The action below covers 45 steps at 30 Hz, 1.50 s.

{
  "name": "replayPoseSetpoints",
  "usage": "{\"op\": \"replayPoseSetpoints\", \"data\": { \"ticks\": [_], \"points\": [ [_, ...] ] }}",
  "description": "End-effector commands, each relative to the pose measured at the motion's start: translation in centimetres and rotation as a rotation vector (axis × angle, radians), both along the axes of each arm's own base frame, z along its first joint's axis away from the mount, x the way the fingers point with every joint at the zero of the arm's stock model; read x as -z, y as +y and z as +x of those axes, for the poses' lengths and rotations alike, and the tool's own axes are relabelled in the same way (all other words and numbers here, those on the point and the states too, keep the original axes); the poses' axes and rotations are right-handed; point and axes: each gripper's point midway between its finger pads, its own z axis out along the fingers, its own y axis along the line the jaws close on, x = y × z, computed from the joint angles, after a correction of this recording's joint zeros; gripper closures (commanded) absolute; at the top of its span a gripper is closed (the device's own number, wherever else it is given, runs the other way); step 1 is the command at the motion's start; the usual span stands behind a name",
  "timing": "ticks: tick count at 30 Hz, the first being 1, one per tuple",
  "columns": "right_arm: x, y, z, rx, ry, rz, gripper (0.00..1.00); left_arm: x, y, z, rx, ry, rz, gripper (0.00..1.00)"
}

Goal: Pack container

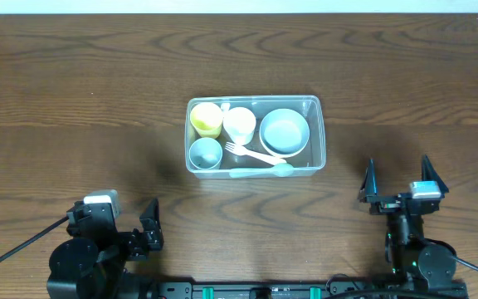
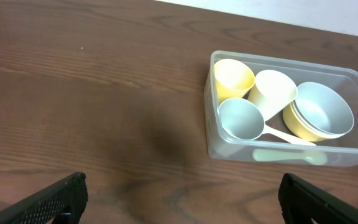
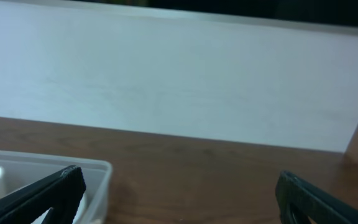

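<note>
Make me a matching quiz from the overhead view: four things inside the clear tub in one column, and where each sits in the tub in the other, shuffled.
Things:
1. yellow cup
2. pale-blue cup
3. pale-blue bowl
4. pale-green spoon

Places in the container:
A. right end
B. along the near wall
C. far-left corner
D. near-left corner

Pairs: 1-C, 2-D, 3-A, 4-B
</note>
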Motion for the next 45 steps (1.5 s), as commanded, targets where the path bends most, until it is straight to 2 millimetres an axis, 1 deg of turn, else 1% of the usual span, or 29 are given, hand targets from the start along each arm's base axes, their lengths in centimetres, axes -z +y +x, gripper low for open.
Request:
{"op": "replayPoseSetpoints", "data": {
  "ticks": [1, 3, 6, 7, 39, 45],
  "points": [
    [1.6, 0.0, 0.4, 0.010, 0.002, -0.097, 0.01, 0.2, 0.0, 0.0, -0.009, 0.006, -0.011, 0.02],
    [3.1, 0.0, 0.7, 0.008, 0.034, -0.098, 0.01, 0.2, 0.1, 0.0, -0.010, 0.006, -0.010, 0.02],
    [6.2, 0.0, 0.8, 0.002, 0.154, -0.101, 0.01, 0.2, 0.1, 0.0, -0.010, 0.005, -0.010, 0.02],
    [6.9, 0.0, 0.7, 0.002, 0.182, -0.102, 0.01, 0.2, 0.1, 0.0, -0.010, 0.006, -0.010, 0.02],
    [6.9, 0.0, 0.7, 0.001, 0.185, -0.102, 0.01, 0.2, 0.1, 0.0, -0.010, 0.006, -0.010, 0.02],
    [6.9, 0.0, 0.7, 0.001, 0.185, -0.102, 0.01, 1.1, 0.5, -0.3, 0.000, 0.017, 0.054, 0.02]
  ]
}}
